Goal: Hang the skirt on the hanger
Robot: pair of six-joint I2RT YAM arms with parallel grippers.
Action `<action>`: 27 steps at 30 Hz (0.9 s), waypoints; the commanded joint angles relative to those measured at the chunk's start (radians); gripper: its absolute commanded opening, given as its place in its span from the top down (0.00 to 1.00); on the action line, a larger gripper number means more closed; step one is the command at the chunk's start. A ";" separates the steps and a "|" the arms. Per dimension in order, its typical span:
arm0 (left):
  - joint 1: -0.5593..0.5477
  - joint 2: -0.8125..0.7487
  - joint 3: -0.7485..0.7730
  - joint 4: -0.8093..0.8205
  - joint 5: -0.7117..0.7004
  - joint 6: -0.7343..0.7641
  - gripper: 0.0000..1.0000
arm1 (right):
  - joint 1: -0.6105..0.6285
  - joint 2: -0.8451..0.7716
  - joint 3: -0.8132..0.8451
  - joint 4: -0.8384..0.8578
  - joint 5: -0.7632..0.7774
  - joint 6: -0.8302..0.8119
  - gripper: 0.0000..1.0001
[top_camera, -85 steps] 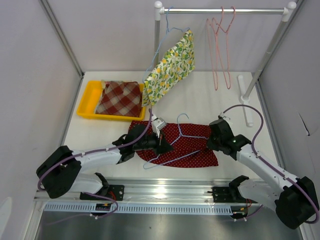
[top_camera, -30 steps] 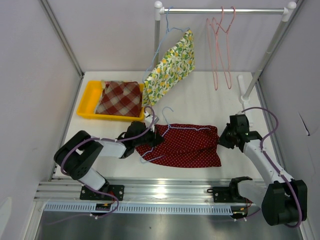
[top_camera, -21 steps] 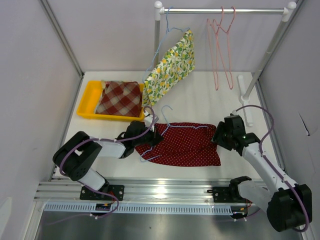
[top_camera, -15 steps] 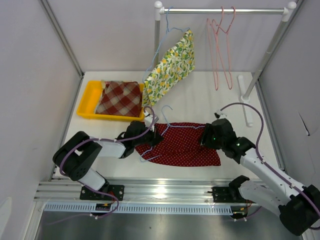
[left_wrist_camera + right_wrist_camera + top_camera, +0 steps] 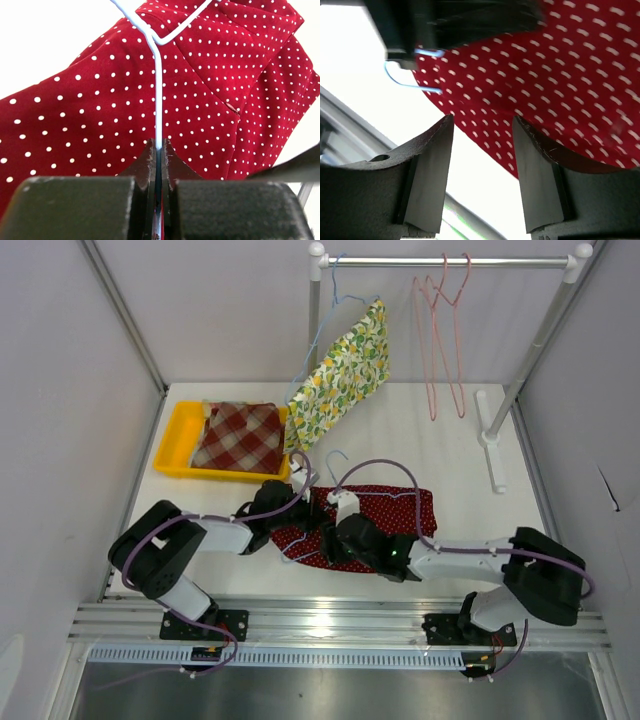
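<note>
The red white-dotted skirt lies flat on the table. A light blue wire hanger rests on its left part, hook toward the back. My left gripper is shut on the hanger's wire, which runs straight up from the closed tips over the skirt. My right gripper reaches across the skirt to its front left, close beside the left gripper. In the right wrist view its jaws stand open and empty over the skirt's hem and bare table, with a hanger wire bend ahead.
A yellow tray holding a plaid cloth sits at the back left. A floral garment hangs on a blue hanger from the clothes rail, beside pink hangers. The rack's foot stands at the right; a metal rail runs along the front.
My right arm has swung from the skirt's right edge across to its front left, and its jaws have opened. The left gripper has stayed shut on the hanger.
</note>
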 commanded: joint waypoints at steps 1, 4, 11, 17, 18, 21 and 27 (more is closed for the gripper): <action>0.009 0.009 0.039 0.050 0.038 0.019 1.00 | 0.049 0.076 0.048 0.248 0.104 -0.095 0.44; 0.008 0.013 0.044 0.046 0.041 0.017 1.00 | 0.092 0.131 0.067 0.276 0.163 -0.112 0.44; 0.008 0.027 0.051 0.048 0.048 0.019 1.00 | 0.135 0.236 0.091 0.311 0.225 -0.120 0.43; 0.008 0.033 0.055 0.046 0.052 0.020 1.00 | 0.149 0.311 0.117 0.287 0.297 -0.112 0.44; 0.008 0.033 0.056 0.046 0.054 0.020 1.00 | 0.150 0.317 0.116 0.287 0.303 -0.109 0.44; 0.009 0.033 0.053 0.046 0.054 0.020 1.00 | 0.150 0.342 0.119 0.279 0.318 -0.098 0.46; 0.008 0.029 0.050 0.043 0.054 0.023 1.00 | 0.153 0.339 0.117 0.245 0.360 -0.074 0.69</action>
